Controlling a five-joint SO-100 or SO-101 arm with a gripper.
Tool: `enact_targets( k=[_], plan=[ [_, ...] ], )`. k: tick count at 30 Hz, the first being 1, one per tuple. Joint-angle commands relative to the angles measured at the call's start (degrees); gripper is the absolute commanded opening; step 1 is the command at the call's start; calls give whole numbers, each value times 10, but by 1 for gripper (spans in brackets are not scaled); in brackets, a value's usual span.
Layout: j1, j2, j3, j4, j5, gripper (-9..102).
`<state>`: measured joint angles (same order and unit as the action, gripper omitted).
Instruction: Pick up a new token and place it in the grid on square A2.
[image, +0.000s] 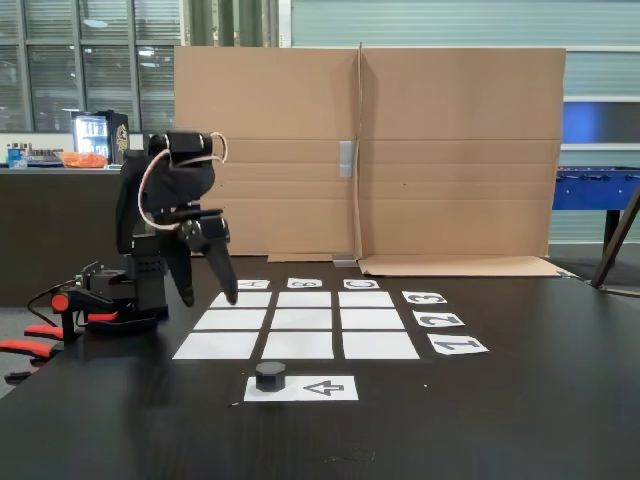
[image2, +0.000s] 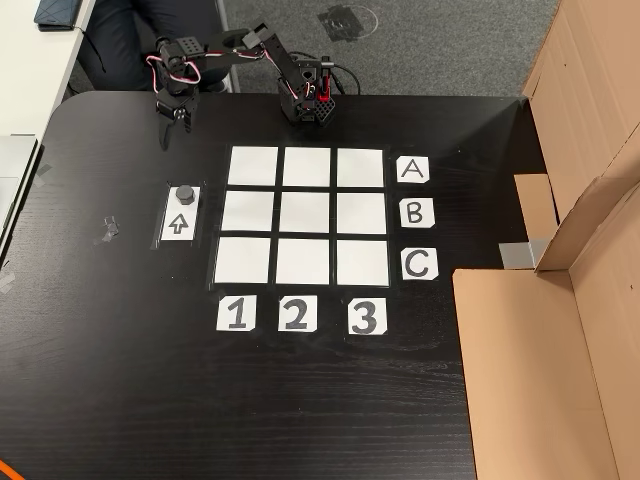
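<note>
Black tabletop (image2: 120, 380) backed by cardboard panels (image: 450, 150). Nine-cell white grid (image2: 306, 215), square A2 (image2: 306, 167) bare. Arrow sheet (image2: 180, 222) beside the grid, black token (image2: 184, 194) resting on it. Above, black gripper (image2: 164, 137) hanging with fingers parted, grasping nothing.

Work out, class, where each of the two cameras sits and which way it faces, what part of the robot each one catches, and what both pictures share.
Fixed view: sits low at the table's edge, facing the cardboard wall; the arm stands left, its hand hanging beside the grid.
Other view: looks down from above; the arm sits at the top edge, its hand above the bare table.
Shared: the grid, the token on the arrow sheet, and the hand.
</note>
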<state>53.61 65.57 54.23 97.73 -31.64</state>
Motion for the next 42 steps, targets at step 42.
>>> enact_targets(
  k=[42],
  plan=[
    [-102,-228,-258,4,-93,33]
  ],
)
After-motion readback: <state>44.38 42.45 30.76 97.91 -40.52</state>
